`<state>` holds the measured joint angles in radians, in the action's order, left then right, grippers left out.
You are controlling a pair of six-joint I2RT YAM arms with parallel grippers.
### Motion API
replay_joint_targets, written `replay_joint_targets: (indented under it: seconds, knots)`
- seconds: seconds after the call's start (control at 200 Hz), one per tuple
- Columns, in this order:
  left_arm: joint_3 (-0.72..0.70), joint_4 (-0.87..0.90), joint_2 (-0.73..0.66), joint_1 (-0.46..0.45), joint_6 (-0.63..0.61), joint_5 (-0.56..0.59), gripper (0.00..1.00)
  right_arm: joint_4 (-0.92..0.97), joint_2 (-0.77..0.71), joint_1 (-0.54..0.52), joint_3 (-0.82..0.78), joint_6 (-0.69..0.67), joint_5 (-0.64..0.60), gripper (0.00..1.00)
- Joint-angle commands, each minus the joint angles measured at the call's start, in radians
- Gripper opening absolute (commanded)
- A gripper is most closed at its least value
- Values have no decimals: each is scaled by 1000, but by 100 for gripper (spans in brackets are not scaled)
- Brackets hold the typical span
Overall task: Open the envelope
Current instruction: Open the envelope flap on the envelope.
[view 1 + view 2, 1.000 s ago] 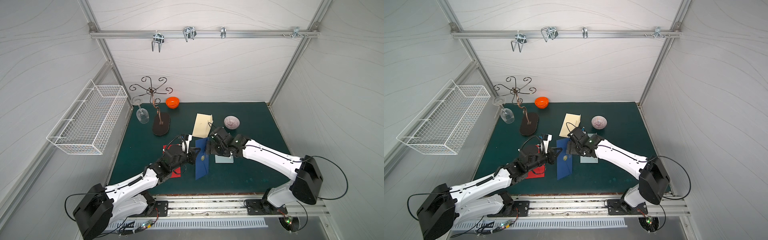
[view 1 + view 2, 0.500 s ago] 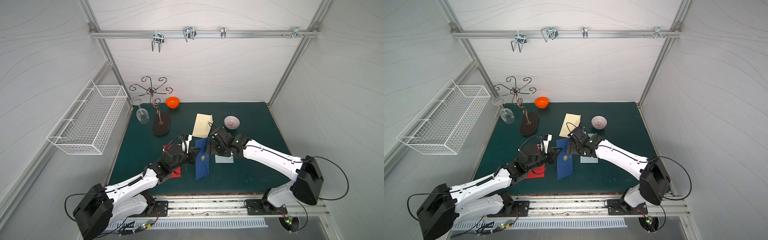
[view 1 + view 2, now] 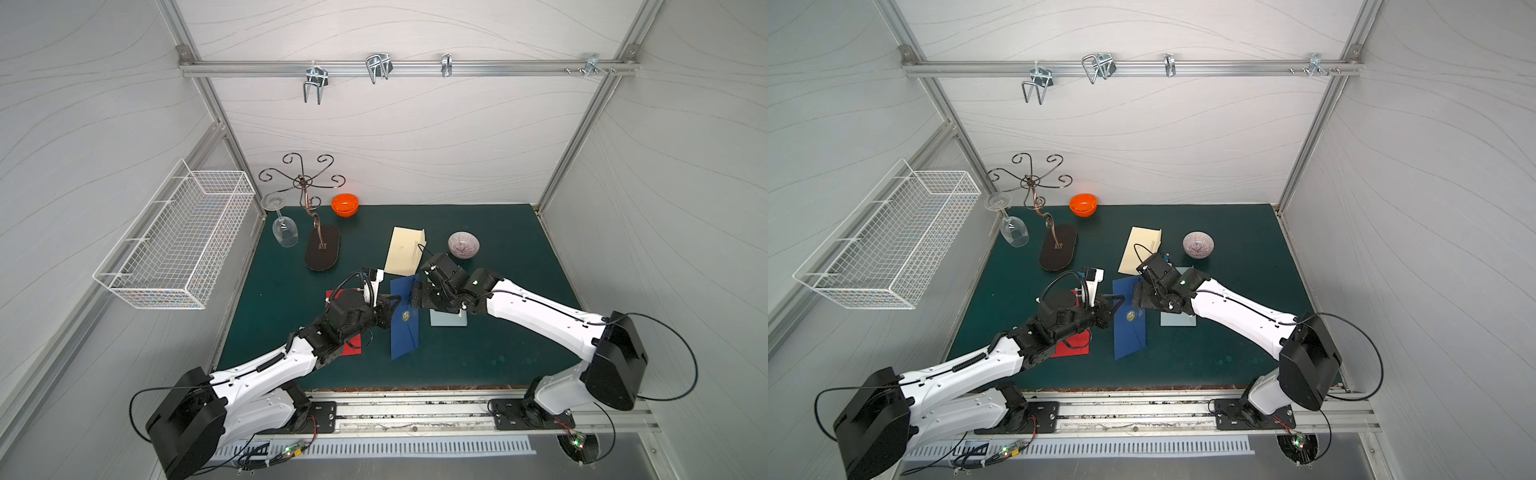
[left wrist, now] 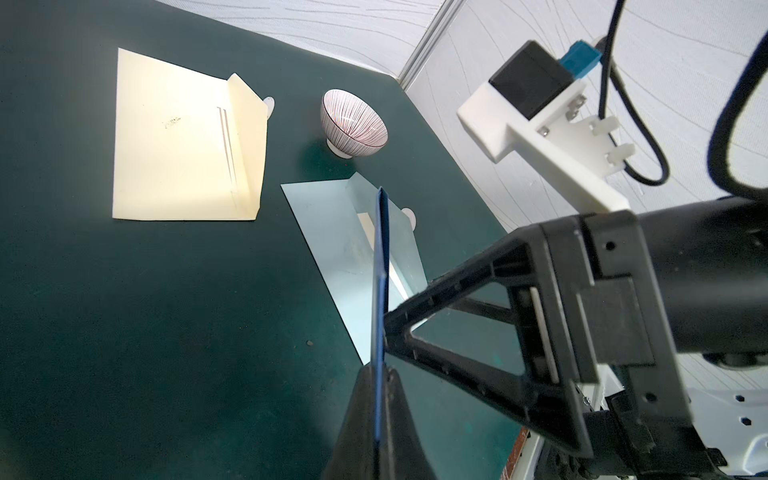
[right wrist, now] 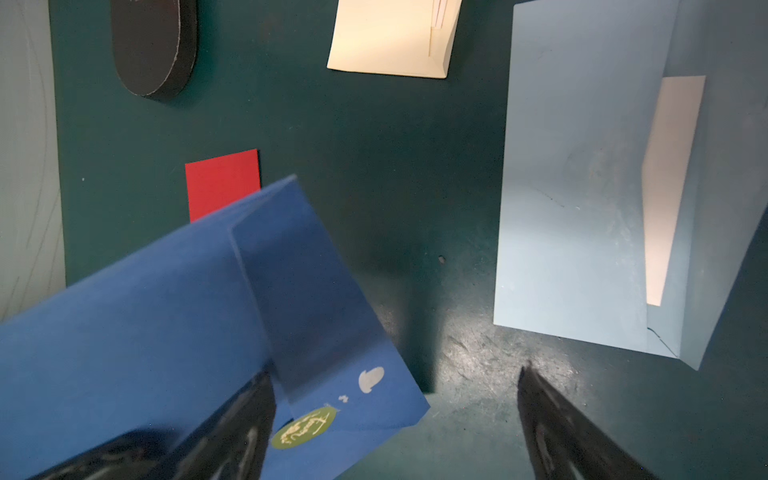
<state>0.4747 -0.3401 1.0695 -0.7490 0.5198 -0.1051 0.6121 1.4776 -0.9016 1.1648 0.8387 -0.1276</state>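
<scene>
Nothing has visibly shifted over the last second: the left gripper [image 4: 376,372] stays clamped on the dark blue envelope [image 3: 405,332], propped up mid-table, while the right gripper [image 5: 395,370] waits wide open beside its flap [image 5: 311,299], seemingly still sealed, so opening has stalled

No visible change to the envelope [image 3: 405,337]

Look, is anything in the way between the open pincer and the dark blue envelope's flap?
No, nothing visible. The right pincer hangs open right at the flap of the dark blue envelope, while the left pincer pinches the envelope's edge.
</scene>
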Motion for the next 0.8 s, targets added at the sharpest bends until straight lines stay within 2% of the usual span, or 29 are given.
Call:
replay_joint_targets:
  seconds: [0.0, 0.17, 0.795]
  knots:
    - [39, -50, -2, -3, -1, 6, 0, -33, -6, 4, -18, -15, 37, 92]
    - [38, -51, -1, -4, -4, 5, 0, 30, 40, 4, 29, -22, 33, 92]
    - [39, -49, -4, -3, -6, 6, 0, 98, 61, 4, 54, -18, -29, 92]
